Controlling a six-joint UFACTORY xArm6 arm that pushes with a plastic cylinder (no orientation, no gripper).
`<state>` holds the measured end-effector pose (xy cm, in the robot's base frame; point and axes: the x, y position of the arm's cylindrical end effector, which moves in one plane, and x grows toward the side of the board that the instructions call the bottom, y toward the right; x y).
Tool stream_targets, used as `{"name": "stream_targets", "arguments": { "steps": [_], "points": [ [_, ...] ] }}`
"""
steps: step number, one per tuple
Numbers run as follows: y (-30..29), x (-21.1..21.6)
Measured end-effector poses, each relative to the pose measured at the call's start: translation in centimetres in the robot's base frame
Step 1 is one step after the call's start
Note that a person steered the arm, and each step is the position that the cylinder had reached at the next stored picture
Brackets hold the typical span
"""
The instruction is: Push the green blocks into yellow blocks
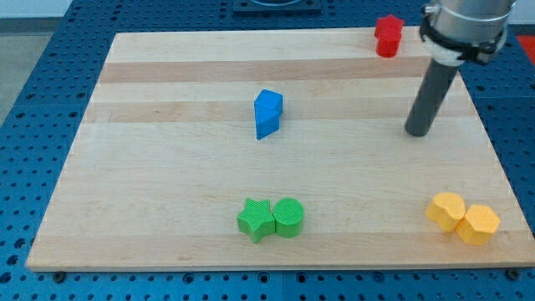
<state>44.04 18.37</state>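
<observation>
A green star block (255, 220) and a green round block (288, 217) sit touching each other near the view's bottom, at the middle. Two yellow blocks sit touching at the bottom right: a rounded one (445, 211) and a hexagonal one (479, 224). My tip (417, 132) rests on the board at the right, well above the yellow blocks and far to the upper right of the green blocks. It touches no block.
A blue block (267, 113) stands near the board's middle, above the green blocks. A red block (388, 36) sits at the top edge, up and left of my tip. The wooden board (167, 167) lies on a blue pegboard table.
</observation>
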Motion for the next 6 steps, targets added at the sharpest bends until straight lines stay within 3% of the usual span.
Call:
{"name": "stream_targets", "arguments": {
  "steps": [4, 6],
  "points": [
    [-18.6, 2.5],
    [-31.3, 6.9]
  ]
}}
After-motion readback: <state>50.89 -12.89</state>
